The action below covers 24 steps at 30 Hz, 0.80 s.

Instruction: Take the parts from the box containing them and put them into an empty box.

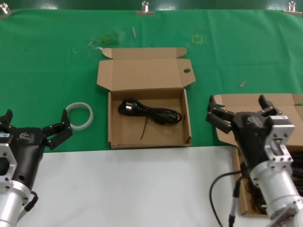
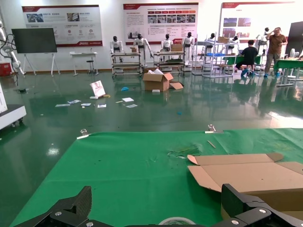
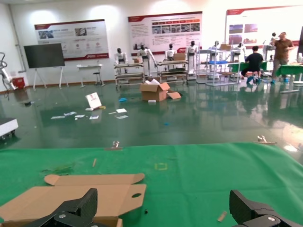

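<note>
A green cloth [image 1: 57, 61] covers the far part of the bench, held along the far edge by metal clips [image 1: 145, 7], one near each far corner and one at the middle. The near part of the bench is a bare white surface [image 1: 132, 189]. A white ring [image 1: 79, 115] lies flat on the cloth toward the left edge, close to where green meets white. A small yellow square outline [image 1: 197, 39] marks the cloth toward the far edge, with a scuffed patch [image 1: 102, 41] left of it. Beyond the bench lies a glossy green hall floor [image 2: 142, 118] with an open cardboard carton [image 2: 157, 81], scattered papers [image 2: 78, 102] and wall posters [image 2: 160, 21].
</note>
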{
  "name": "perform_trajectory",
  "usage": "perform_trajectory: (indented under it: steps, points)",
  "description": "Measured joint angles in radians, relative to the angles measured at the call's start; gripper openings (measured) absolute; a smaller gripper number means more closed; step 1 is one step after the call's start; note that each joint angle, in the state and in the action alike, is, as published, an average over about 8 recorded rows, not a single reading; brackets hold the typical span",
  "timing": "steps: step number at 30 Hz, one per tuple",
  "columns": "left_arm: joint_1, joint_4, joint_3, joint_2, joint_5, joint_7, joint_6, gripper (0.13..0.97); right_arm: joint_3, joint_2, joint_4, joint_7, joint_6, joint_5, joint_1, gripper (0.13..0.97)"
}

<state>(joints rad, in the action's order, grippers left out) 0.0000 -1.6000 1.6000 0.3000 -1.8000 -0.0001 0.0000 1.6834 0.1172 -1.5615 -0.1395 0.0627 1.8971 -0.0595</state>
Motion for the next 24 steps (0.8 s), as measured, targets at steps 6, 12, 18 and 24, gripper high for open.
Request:
perform_trajectory:
  steps: [6, 12, 18, 24]
  points:
    - [0.000, 0.000, 0.000, 0.000, 0.000, 0.000, 0.000, 0.965, -0.048, 0.000, -0.022, 0.080, -0.036, -0.056, 0.034, 0.966]
    - [0.000, 0.000, 0.000, 0.000, 0.000, 0.000, 0.000, 0.965, -0.056, 0.000, -0.026, 0.093, -0.042, -0.065, 0.040, 0.966]
    - [0.000, 0.000, 0.000, 0.000, 0.000, 0.000, 0.000, 0.965, -0.056, 0.000, -0.026, 0.094, -0.042, -0.065, 0.040, 0.966]
    - [0.000, 0.000, 0.000, 0.000, 0.000, 0.000, 0.000, 0.965, -0.056, 0.000, -0.026, 0.094, -0.042, -0.065, 0.040, 0.966]
